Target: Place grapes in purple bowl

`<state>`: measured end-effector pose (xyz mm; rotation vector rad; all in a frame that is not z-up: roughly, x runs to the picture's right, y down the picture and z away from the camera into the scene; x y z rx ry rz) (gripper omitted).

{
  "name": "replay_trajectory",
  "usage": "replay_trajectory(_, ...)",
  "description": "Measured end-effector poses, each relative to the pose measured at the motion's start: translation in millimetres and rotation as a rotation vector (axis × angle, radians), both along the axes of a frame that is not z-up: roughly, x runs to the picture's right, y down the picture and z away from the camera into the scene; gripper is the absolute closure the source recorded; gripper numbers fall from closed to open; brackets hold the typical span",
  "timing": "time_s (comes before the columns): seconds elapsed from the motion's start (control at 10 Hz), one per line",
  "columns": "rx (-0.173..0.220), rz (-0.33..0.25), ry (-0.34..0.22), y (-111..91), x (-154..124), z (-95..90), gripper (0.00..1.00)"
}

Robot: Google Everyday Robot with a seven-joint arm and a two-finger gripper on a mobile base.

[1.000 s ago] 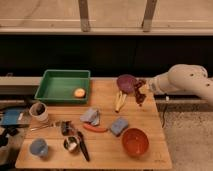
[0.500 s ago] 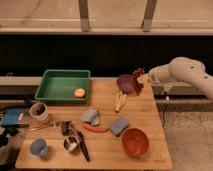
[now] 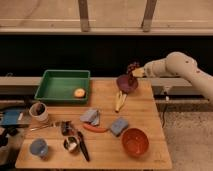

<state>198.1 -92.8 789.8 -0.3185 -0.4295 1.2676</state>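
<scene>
Here the gripper [image 3: 136,71], clamped on the grapes [image 3: 132,66], hangs just above the purple bowl [image 3: 127,83].

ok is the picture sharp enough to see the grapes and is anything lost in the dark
Camera view: soft and blurry throughout; the grapes read only as a dark knobbly clump at the gripper, just above the purple bowl. The band behind the table is near black; the wood is evenly lit, without glare.

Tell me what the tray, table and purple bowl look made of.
Tray: likely plastic, uniform green, smooth walls. Table: wood, pale with grain. Purple bowl: probably plastic or glazed ceramic, plain and dull; can't tell which. The tool is shut on the grapes just above that bowl.
</scene>
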Motion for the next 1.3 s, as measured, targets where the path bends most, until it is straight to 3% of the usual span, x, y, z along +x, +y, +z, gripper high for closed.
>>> replay_trajectory(0.5,0.015,0.020,-0.068,-18.0,3.5,28.8,0.98)
replay_trajectory(0.7,0.036,0.016,-0.105,-25.3,-0.2,39.3,0.78)
replay_trajectory(0.9,0.038,0.016,-0.115,-26.0,-1.8,41.8,0.70)
replay_trajectory(1.2,0.037,0.015,-0.116,-25.0,-2.4,42.7,0.77)
replay_trajectory(1.3,0.038,0.015,-0.116,-25.6,-2.2,42.2,0.73)
